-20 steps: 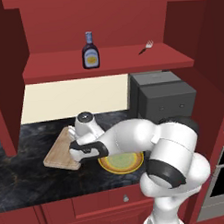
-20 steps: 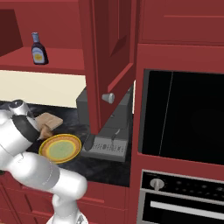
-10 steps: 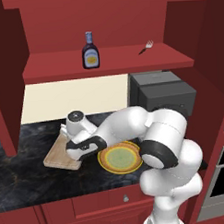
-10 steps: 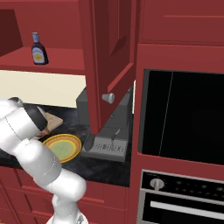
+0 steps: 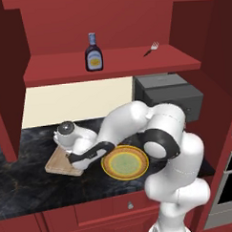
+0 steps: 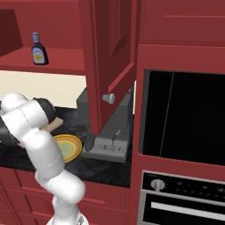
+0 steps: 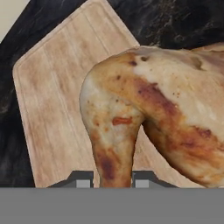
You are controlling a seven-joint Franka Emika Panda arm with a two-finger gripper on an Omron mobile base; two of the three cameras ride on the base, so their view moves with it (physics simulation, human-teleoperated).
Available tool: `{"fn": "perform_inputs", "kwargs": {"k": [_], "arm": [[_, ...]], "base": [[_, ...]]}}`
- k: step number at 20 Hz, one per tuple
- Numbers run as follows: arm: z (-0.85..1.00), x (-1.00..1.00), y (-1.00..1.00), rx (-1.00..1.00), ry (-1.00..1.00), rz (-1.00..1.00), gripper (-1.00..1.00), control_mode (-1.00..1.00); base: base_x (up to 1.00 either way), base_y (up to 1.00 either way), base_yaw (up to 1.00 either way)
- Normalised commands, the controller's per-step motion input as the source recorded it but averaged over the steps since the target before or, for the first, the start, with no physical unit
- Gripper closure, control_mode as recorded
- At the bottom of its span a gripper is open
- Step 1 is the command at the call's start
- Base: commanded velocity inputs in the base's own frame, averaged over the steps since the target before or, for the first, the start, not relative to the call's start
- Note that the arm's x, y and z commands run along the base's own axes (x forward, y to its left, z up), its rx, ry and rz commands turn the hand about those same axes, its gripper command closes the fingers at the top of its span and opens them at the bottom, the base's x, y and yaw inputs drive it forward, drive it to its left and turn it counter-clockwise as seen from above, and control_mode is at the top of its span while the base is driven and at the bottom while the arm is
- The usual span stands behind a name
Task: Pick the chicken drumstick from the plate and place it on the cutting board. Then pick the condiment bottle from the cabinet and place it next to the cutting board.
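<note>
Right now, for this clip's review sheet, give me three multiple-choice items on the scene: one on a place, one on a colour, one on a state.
1. Where does the condiment bottle stand?
A. on the cabinet shelf
B. on the cutting board
C. on the plate

2. What colour is the centre of the plate?
A. dark blue
B. pale green
C. white

3. What is the state of the claw?
A. open over the plate
B. shut on nothing
C. shut on the chicken drumstick

Answers:
1. A, the bottle stands upright on the red shelf, left of a small fork.
2. B, a yellow-orange rim rings a pale green middle.
3. C, the hand view shows the drumstick's narrow end between the two finger tips, with the cutting board beneath.
</note>
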Motion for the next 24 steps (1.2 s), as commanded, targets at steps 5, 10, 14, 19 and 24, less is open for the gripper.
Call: {"fn": "perform_inputs", "kwargs": {"k": [5, 10, 14, 19, 24], "arm": [[-0.01, 0.16, 0.29, -0.04, 0.00, -0.08, 1.00, -1.00], [-0.25, 0.27, 0.20, -0.02, -0.02, -0.06, 1.00, -1.00], [-0.56, 0.12, 0.28, -0.01, -0.06, -0.05, 1.00, -1.00], [-0.59, 0.08, 0.47, 0.00, -0.08, -0.03, 1.00, -1.00], [-0.41, 0.04, 0.39, 0.00, -0.06, -0.03, -1.00, -1.00]], "base": [[0.00, 0.00, 0.00], [0.00, 0.00, 0.00], [0.00, 0.00, 0.00], [0.00, 0.00, 0.00], [0.00, 0.00, 0.00]]}}
